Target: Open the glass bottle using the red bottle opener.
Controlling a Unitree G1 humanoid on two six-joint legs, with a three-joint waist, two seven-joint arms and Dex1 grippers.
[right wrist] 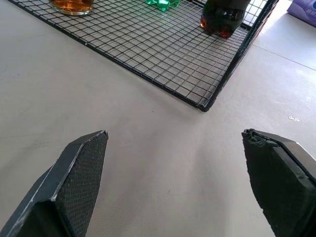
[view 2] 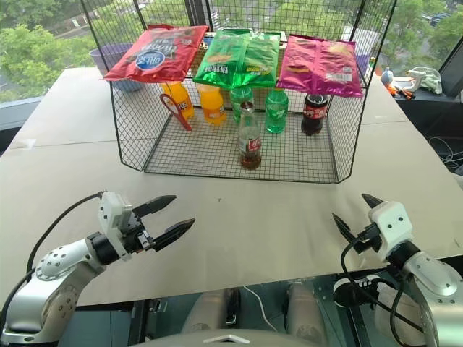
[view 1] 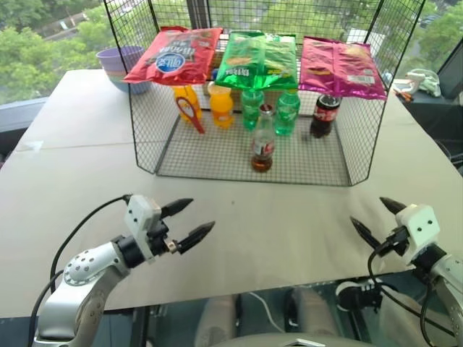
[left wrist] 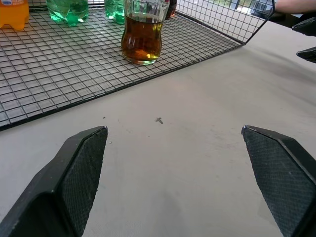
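A: Head views, item one. We list the glass bottle [view 1: 262, 142] upright on the floor of the wire rack [view 1: 217, 163], near the rack's open front, toward the far middle of the table [view 1: 72, 166]. Cap on.

B: Item two, the red bottle opener [view 1: 189, 111]. We see it leaning at the rack's left side, against the orange bottle [view 1: 187, 98]. Green bottles [view 1: 287, 110] and a dark cola bottle [view 1: 325, 113] stand behind the glass one; snack bags [view 1: 176, 54] lie on top of the rack.

A: Handling, as we judge it: glass is rigid, smooth, likely slippery and breakable, fairly heavy for its size. We would take it round the body below the label, not the neck. The opener looks stiff, thin and light; the tapering handle is the place to hold.

B: Arms. The left pincer [view 1: 187, 220] and the right pincer [view 1: 376, 220] both hover over the table's near edge, pointing inward and slightly down, each spread wide and empty, well apart from the rack.

A: Left wrist view. Fingers [left wrist: 81, 173] wide apart over bare table; the glass bottle's base [left wrist: 142, 42] sits ahead on the mesh.

B: Right wrist view. Fingers [right wrist: 74, 173] likewise spread, nothing between them; the rack's near corner [right wrist: 205, 106] lies ahead.
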